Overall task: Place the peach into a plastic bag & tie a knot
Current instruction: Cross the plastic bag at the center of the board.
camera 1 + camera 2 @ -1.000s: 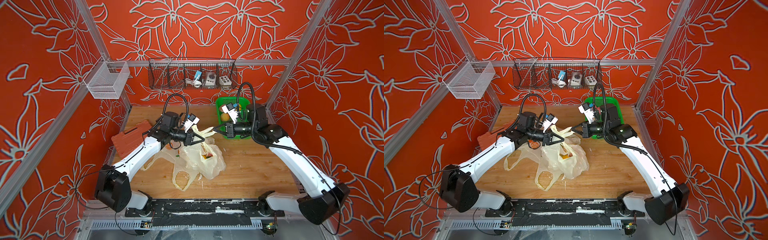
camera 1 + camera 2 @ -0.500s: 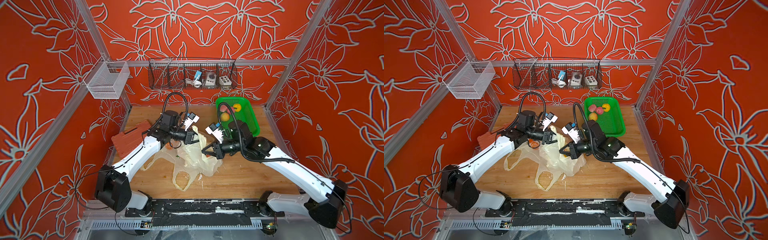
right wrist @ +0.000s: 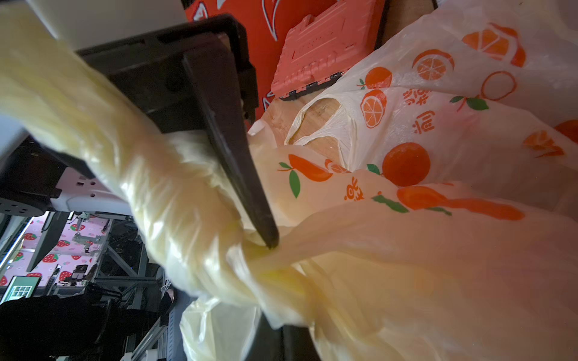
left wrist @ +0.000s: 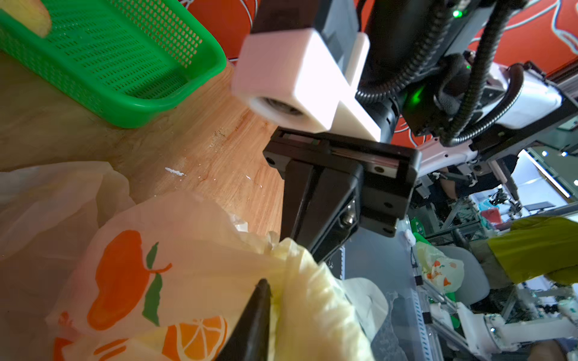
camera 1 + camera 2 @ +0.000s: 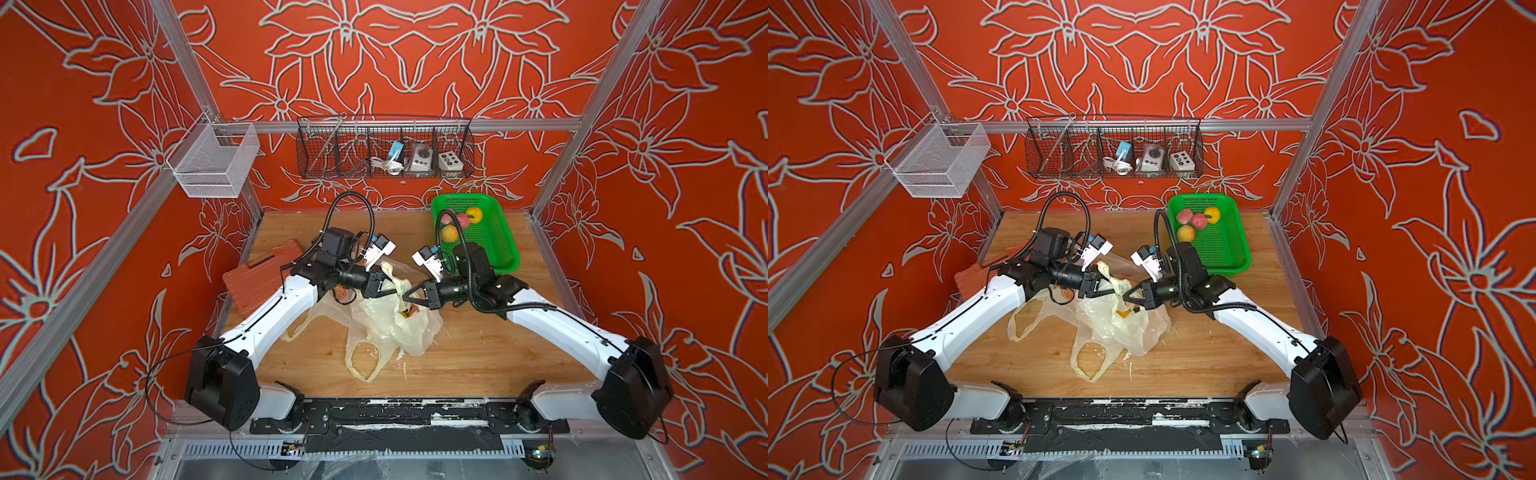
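Tension seems the purpose: the right gripper (image 5: 404,296) pinches shut on the knot (image 5: 397,285), a cream plastic bunch atop the fruit-printed plastic bag (image 5: 386,328) on the wooden table (image 5: 478,353), while whether the opposing left gripper (image 5: 387,290) grips cannot be told.

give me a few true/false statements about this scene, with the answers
1. The green basket holds fruit. True.
2. The red case lies on the robot's right side. False: it lies on the robot's left side.
3. The right tool is shut on the bag. True.
4. The bag is plain. False: it bears orange fruit prints.
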`<action>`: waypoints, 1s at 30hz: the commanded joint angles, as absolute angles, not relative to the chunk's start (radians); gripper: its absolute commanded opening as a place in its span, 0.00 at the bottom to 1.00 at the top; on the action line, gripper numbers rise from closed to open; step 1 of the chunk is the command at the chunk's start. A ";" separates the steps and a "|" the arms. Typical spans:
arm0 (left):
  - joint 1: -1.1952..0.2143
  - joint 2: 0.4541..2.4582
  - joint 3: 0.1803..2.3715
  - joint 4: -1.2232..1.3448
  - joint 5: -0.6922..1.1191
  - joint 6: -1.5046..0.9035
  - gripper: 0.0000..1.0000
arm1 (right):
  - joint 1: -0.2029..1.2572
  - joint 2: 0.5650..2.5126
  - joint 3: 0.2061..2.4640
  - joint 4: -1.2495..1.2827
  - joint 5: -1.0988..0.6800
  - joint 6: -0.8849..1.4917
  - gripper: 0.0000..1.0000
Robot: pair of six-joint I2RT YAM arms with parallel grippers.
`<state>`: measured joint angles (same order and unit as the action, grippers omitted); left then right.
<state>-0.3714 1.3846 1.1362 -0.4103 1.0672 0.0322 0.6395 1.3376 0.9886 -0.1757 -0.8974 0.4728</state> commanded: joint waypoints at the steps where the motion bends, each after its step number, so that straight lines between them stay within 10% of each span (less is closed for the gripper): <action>1: -0.368 1.392 1.186 -0.497 1.113 0.110 0.37 | 0.635 1.349 0.988 -0.164 -0.922 0.486 0.00; 14: -0.357 1.404 1.238 -0.676 1.090 0.224 0.47 | 0.617 1.336 0.992 -0.161 -0.946 0.533 0.00; 24: -0.354 1.427 1.262 -0.656 1.101 0.207 0.04 | 0.612 1.274 1.010 -0.171 -1.010 0.623 0.00; 30: -0.345 1.427 1.264 -0.583 1.114 0.146 0.00 | 0.674 1.262 0.956 -0.045 -1.011 0.769 0.00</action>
